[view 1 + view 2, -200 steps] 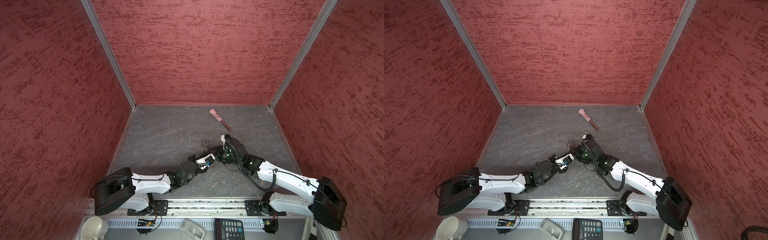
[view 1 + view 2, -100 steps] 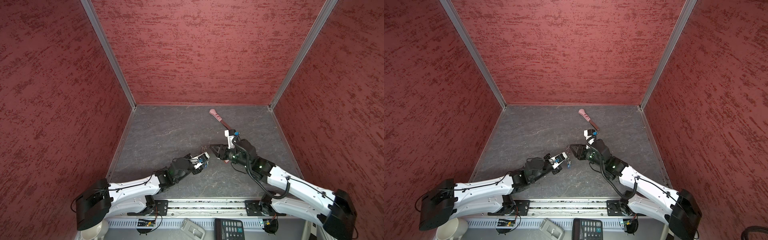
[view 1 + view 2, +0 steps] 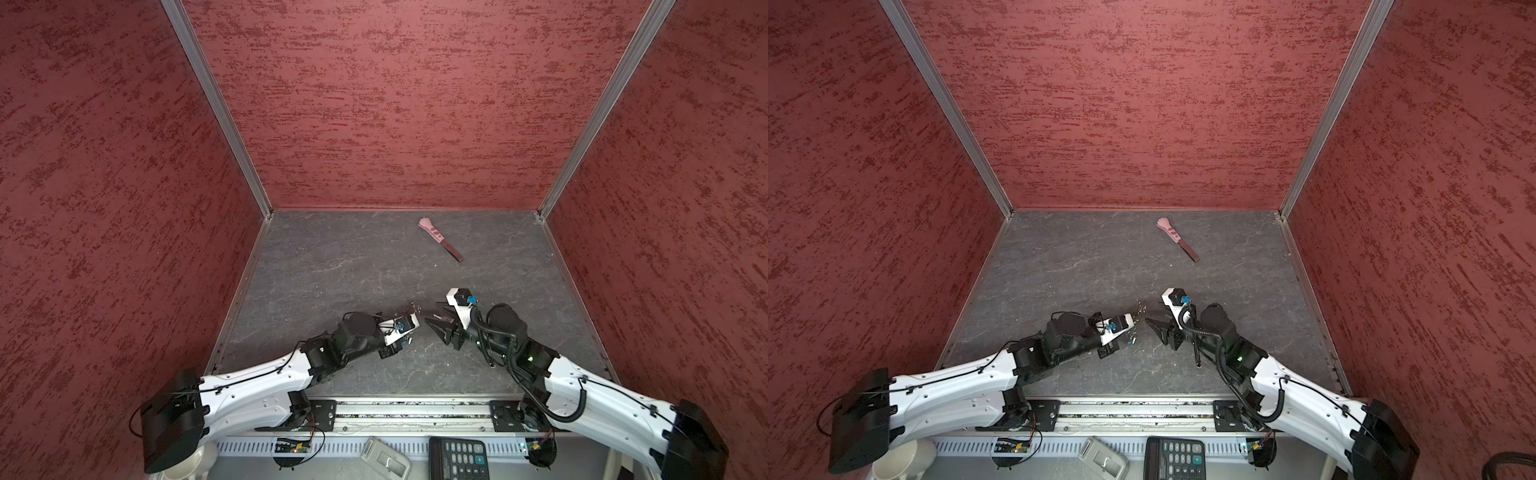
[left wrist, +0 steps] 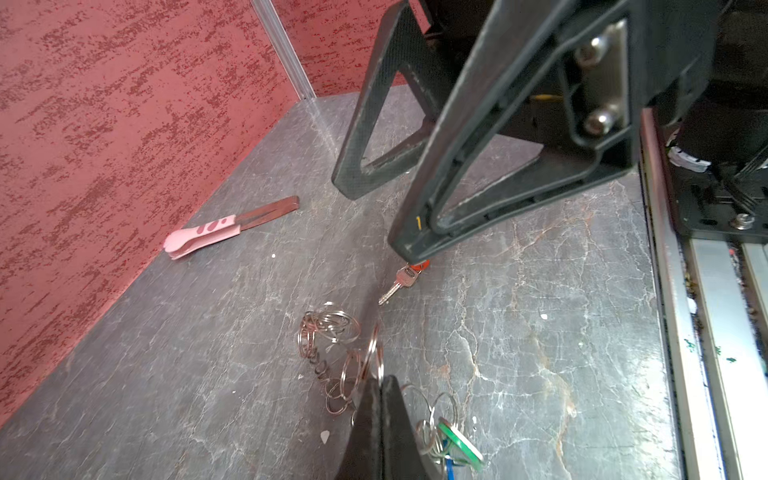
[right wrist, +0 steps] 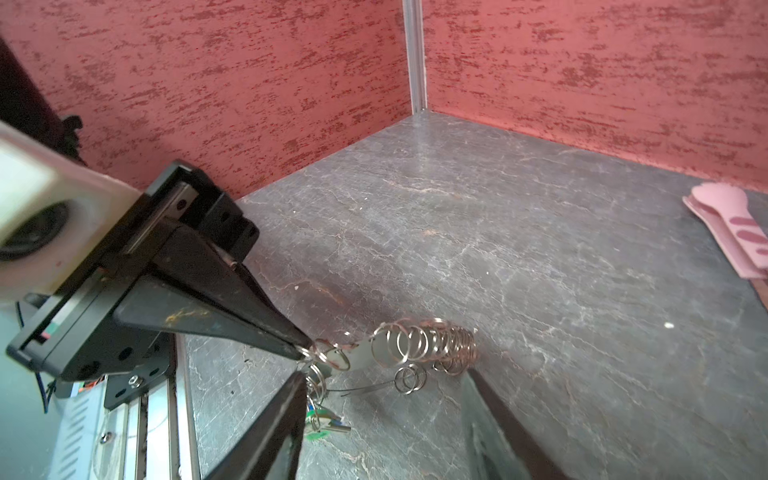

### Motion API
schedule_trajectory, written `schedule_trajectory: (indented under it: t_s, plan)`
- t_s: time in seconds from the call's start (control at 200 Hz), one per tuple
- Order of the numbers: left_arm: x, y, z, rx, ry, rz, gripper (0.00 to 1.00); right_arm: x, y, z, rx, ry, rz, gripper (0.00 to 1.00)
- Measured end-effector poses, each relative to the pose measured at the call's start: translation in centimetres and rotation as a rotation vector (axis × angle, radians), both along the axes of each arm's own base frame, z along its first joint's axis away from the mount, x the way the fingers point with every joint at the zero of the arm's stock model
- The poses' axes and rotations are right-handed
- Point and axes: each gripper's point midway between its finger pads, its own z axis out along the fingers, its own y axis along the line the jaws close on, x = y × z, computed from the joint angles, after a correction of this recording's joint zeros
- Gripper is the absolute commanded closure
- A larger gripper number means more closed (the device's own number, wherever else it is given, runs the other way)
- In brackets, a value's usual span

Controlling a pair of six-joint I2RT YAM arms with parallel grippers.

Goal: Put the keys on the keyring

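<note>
The keyring (image 4: 328, 332) is a chain of silver rings, partly lifted off the grey floor; it also shows as the keyring (image 5: 424, 345) and small in a top view as the keyring (image 3: 413, 308). My left gripper (image 4: 380, 384) is shut on one of its rings. A green key (image 4: 459, 444) and a blue key (image 4: 449, 471) hang from rings beside those jaws. A red key (image 4: 401, 282) lies on the floor right under a fingertip (image 4: 409, 249) of my right gripper. My right gripper (image 5: 384, 378) is open, a little way from the chain, holding nothing. In both top views the two grippers face each other near the front middle.
A pink-handled tool (image 3: 440, 239) with a dark blade lies toward the back right of the floor. Red walls close the floor on three sides. In front of the rail sit a calculator (image 3: 459, 457), a grey device (image 3: 384, 459) and a white cup (image 3: 187, 461).
My right gripper has opened and drawn back to the right, away from the left gripper. The left arm has drawn back a little, still shut on the chain.
</note>
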Motion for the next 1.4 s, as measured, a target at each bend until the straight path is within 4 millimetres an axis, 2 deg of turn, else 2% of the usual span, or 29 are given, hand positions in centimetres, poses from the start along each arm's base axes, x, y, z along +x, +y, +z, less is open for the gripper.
schedule_trajectory:
  t_s: [0.115,0.21,0.356,0.471,0.641,0.952,1.398]
  plan:
    - [-0.4,0.1,-0.1,0.001,0.013,-0.020,1.00,-0.6,0.8,0.3,-0.002,-0.043,0.066,0.49]
    - [-0.6,0.1,-0.1,0.003,0.021,-0.031,1.00,-0.9,1.3,-0.4,-0.022,-0.046,0.108,0.54]
    - [-0.7,0.2,0.1,-0.002,0.022,-0.038,1.00,-1.3,1.8,-1.5,-0.051,-0.030,0.147,0.55]
    - [-0.7,0.2,0.3,-0.008,0.018,-0.036,1.00,-1.7,2.0,-1.2,-0.037,-0.037,0.171,0.55]
    - [-0.6,0.3,0.3,-0.011,0.021,-0.038,1.00,-2.6,2.0,-1.0,-0.010,-0.049,0.211,0.62]
    - [-0.9,0.2,0.7,-0.025,0.024,-0.058,1.00,-0.7,1.7,-2.7,-0.060,-0.028,0.120,0.59]
    - [-1.3,0.0,0.7,-0.031,0.032,-0.082,1.00,1.5,1.7,-2.4,-0.064,0.001,0.018,0.56]
